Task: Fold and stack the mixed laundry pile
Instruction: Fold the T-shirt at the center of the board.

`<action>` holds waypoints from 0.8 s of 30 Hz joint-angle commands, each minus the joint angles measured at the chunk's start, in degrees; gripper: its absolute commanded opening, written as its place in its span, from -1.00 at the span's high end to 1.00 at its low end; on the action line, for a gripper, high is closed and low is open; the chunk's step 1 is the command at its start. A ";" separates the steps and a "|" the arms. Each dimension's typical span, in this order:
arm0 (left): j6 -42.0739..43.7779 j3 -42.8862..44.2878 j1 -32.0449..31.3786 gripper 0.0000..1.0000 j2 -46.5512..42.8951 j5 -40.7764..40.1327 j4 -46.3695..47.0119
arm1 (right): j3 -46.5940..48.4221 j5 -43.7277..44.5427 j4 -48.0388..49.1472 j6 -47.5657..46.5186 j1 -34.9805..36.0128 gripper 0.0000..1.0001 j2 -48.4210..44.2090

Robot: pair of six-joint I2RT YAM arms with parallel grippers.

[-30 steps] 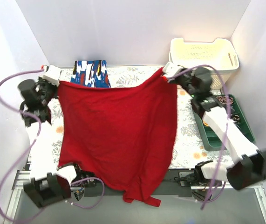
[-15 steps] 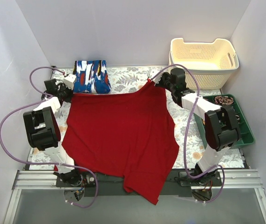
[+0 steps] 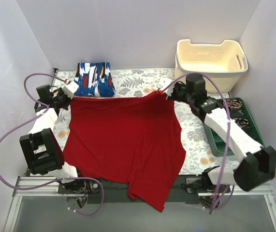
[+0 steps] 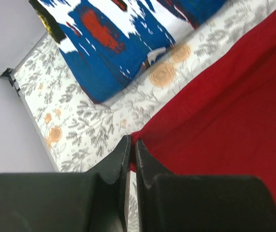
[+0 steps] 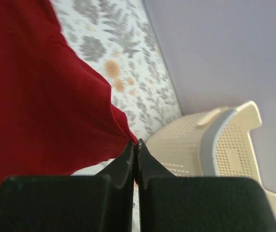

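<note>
Currently red garment (image 3: 123,140) spread over floral table (image 3: 133,79), left gripper (image 4: 130,144) clamped on its far-left corner, right gripper (image 5: 137,144) pinching far-right corner, folded blue garment (image 3: 95,79) just behind.

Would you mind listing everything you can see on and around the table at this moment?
red garment: one, deep red, spread across the middle, its near end hanging over the near edge.
printed garment: one, blue with white, red and black, folded at the far edge, left of centre.
basket: one, cream, perforated, far right corner.
tray: one, green, right side, partly under the right arm.
coiled items: several, dark, in the tray's far end.
table cover: one, white floral print.
left gripper: one, black, shut on the red garment's far left corner.
right gripper: one, black, shut on its far right corner.
</note>
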 commanded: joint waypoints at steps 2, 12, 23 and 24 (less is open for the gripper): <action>13.40 -3.11 3.18 1.00 -5.73 6.12 -10.12 | -6.59 -4.26 -18.03 3.10 5.78 0.97 -7.17; 40.03 -12.68 6.79 1.00 -9.00 2.79 -25.78 | -14.25 -8.56 -30.60 6.71 12.64 0.83 -9.64; 36.88 1.18 8.11 0.45 -6.71 12.61 -41.58 | 0.15 -15.17 -37.74 3.02 -3.16 -0.43 -2.72; 36.36 2.67 8.02 0.42 -7.23 14.80 -42.12 | 1.82 -14.99 -37.56 2.93 -4.39 -0.29 -0.79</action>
